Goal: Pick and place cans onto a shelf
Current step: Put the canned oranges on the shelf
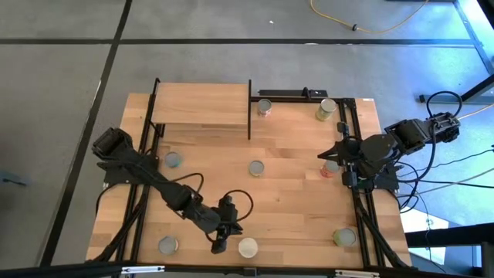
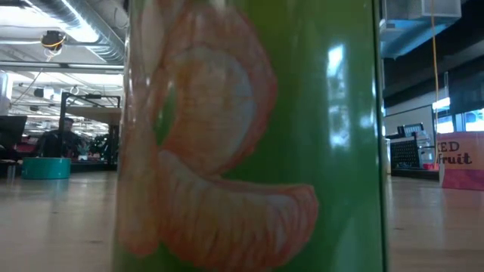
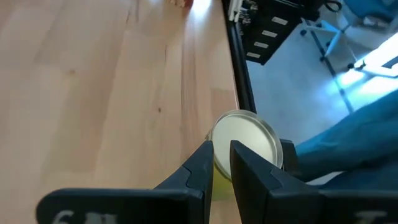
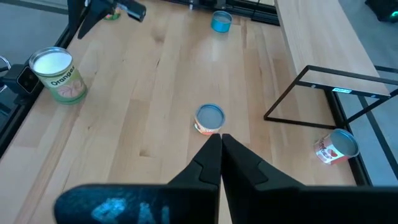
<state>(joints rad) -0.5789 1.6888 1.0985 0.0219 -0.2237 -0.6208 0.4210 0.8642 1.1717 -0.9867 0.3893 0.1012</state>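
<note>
High view is showing you reaching the left tool (image 1: 221,241), fingers only narrowly parted and empty, just beside the green-labelled, pale-topped can (image 1: 248,247) at the bench's (image 1: 293,201) near edge; next, widen and straddle it.

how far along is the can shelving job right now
Nothing looks done: the shelf board shows bare from above. In hand: the left gripper hovers beside the white-topped can at the table's near edge, gripping nothing. Left: every can in view, including the middle can. The right gripper waits shut.
</note>
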